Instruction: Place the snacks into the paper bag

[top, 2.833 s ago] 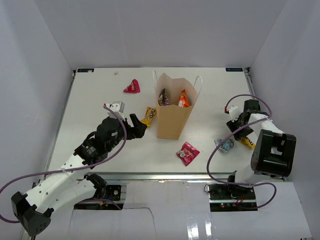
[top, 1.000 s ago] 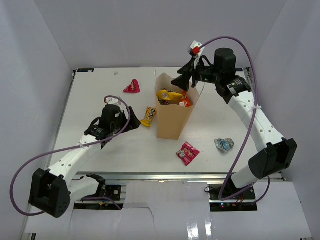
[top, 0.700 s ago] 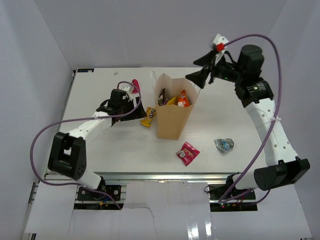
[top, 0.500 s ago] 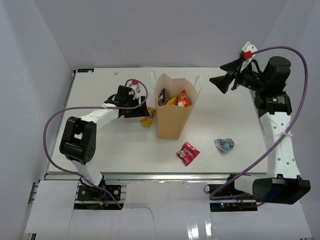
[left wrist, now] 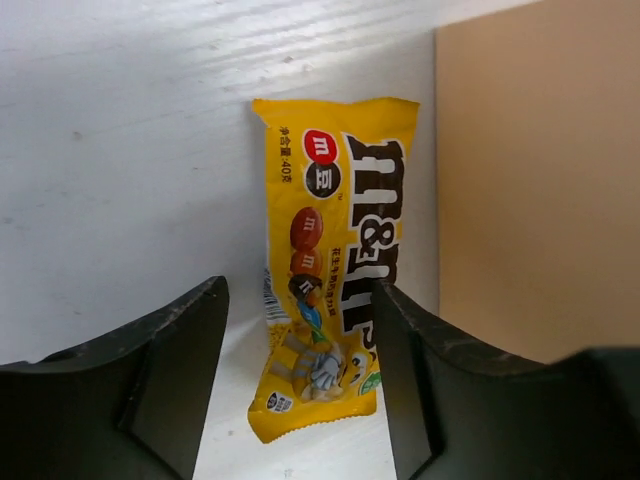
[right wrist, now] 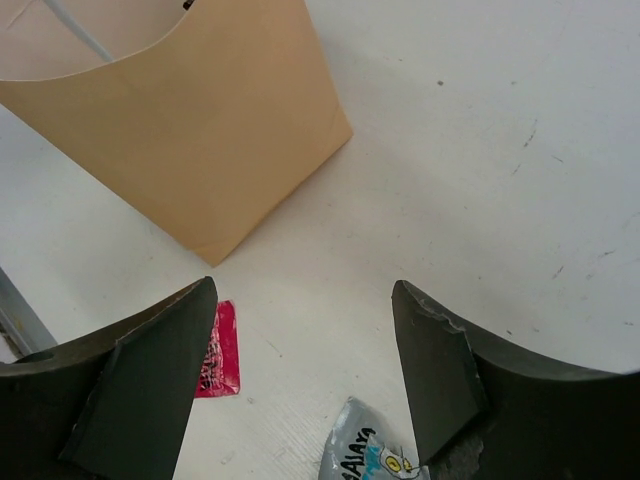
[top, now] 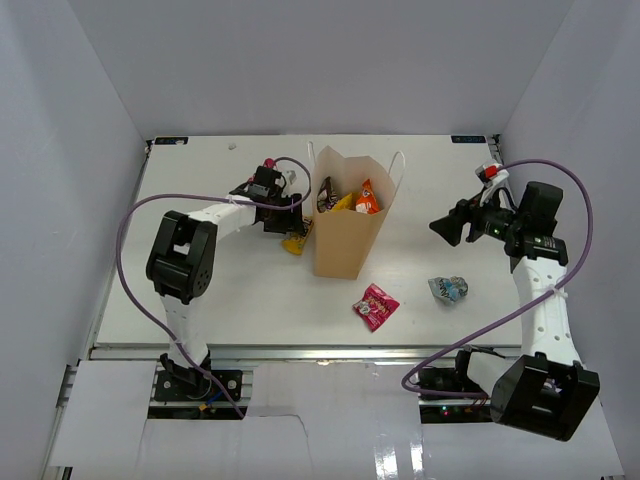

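Observation:
The tan paper bag [top: 345, 240] stands open mid-table with dark, yellow and orange packets [top: 367, 198] inside. My left gripper [top: 292, 220] is open, low over a yellow M&M's packet [left wrist: 335, 270] that lies flat beside the bag's left wall [left wrist: 540, 180], its near end between my fingers [left wrist: 150, 390]. My right gripper [top: 447, 228] is open and empty, in the air right of the bag. Below it lie a silvery blue packet [top: 449, 289] and a pink-red packet [top: 376, 305]. Both show in the right wrist view, blue [right wrist: 375, 455] and red [right wrist: 218, 360].
A pink packet [top: 270, 164] at the back left is mostly hidden behind my left wrist. The bag [right wrist: 200, 130] fills the top left of the right wrist view. White walls close in the table on three sides.
My right gripper has left the bag's mouth and swung right and down, empty; a yellow packet now lies in the bag. My left gripper has moved down to the yellow M&M's packet.

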Controlling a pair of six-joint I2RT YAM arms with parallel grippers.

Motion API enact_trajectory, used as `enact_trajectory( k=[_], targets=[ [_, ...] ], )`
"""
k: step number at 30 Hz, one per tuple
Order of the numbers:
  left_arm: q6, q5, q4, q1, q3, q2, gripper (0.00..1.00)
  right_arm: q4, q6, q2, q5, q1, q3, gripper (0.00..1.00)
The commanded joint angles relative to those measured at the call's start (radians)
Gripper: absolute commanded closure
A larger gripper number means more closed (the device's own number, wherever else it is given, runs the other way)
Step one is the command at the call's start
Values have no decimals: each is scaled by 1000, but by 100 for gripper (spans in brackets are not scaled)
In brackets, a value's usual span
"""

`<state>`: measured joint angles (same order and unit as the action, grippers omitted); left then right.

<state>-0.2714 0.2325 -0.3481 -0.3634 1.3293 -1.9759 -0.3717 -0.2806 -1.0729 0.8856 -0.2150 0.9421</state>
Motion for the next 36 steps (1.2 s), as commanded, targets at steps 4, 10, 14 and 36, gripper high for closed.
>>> enact_trajectory(
  k=[4, 10, 14, 36],
  targets=[
    [-2, -82, -40, -54, 27, -14, 40, 22, -17, 16, 24, -30, -29, 23],
    [-26, -139, -45, -54, -39, 35, 71, 24, -15, 4, 33, -37, -35, 23],
    [-38, -171, -40, -54, -91, 112, 81, 24, -19, 5, 33, -37, -49, 23],
    [-313, -1, 61, -62, -122, 913, 88, -13, -127, -21, -1, -38, -149, 23]
  ],
)
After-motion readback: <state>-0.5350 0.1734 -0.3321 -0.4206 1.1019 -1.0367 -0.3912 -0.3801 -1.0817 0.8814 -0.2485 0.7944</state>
